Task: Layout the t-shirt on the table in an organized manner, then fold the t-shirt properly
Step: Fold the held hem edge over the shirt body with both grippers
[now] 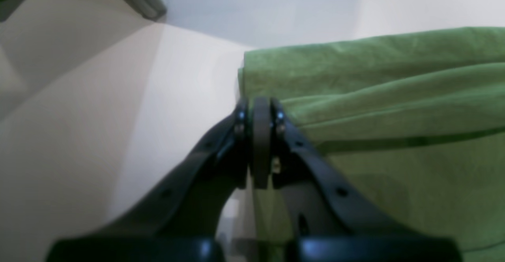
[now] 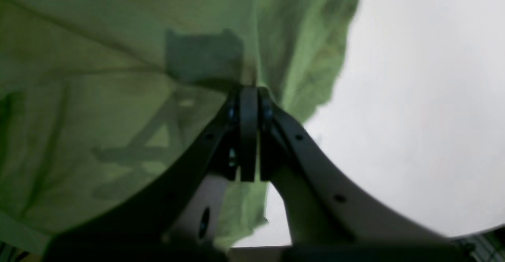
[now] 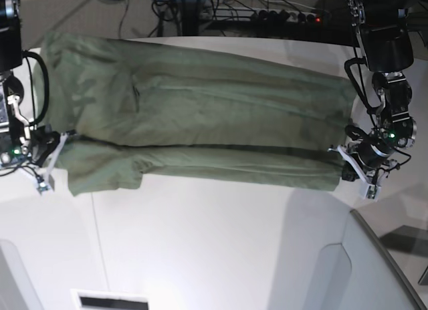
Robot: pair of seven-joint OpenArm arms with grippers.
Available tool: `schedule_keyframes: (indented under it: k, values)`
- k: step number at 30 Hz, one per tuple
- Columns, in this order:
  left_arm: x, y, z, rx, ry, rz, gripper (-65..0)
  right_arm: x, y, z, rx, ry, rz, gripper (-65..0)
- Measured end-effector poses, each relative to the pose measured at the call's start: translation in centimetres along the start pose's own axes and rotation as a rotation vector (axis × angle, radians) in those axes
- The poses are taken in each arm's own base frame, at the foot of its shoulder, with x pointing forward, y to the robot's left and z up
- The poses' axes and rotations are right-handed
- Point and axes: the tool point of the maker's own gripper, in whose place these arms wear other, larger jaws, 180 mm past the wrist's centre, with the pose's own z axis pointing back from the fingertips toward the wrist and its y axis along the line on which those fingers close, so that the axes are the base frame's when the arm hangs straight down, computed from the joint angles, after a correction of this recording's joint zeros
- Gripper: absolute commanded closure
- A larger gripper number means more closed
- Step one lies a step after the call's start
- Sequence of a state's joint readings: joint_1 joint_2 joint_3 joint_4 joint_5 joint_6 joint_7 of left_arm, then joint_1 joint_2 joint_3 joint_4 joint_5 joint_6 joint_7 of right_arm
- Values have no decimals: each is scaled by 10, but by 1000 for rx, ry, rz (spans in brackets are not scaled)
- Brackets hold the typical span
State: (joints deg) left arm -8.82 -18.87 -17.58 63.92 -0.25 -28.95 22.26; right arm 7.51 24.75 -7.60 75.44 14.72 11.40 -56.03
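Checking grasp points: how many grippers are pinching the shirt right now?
2. Left gripper pinches the t-shirt at its hem end; right gripper pinches the sleeve end.

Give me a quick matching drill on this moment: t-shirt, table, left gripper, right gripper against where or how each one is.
Things:
1. t-shirt
2. table
3. left gripper
4. right gripper

States:
A. white, bare on the near side
B. shut on cloth at the base view's left end
C. olive-green, stretched lengthwise across the far side
D. shut on cloth at the base view's right end

Pairs: 1-C, 2-A, 3-D, 4-B
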Motion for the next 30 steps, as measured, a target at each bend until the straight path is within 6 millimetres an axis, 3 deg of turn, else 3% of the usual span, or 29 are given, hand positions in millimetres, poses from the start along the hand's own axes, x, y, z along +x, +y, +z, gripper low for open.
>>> schedule_keyframes:
  k: [4, 14, 21, 25, 30]
  values:
    - [14, 1, 3, 6, -36, -15, 0, -1, 1, 5, 4, -1, -7, 0]
    - [14, 1, 3, 6, -34, -13, 0, -22, 7, -1, 14, 43, -5, 0]
    - [-18, -3, -4, -9, 44, 8, 0, -31, 9, -4, 19, 57, -5, 0]
    - [-10, -3, -5, -11, -15, 21, 0, -43, 9, -11, 22, 95, -21, 0]
    - [-22, -6, -7, -17, 16, 33, 0, -47, 12, -17, 42, 94, -90, -11]
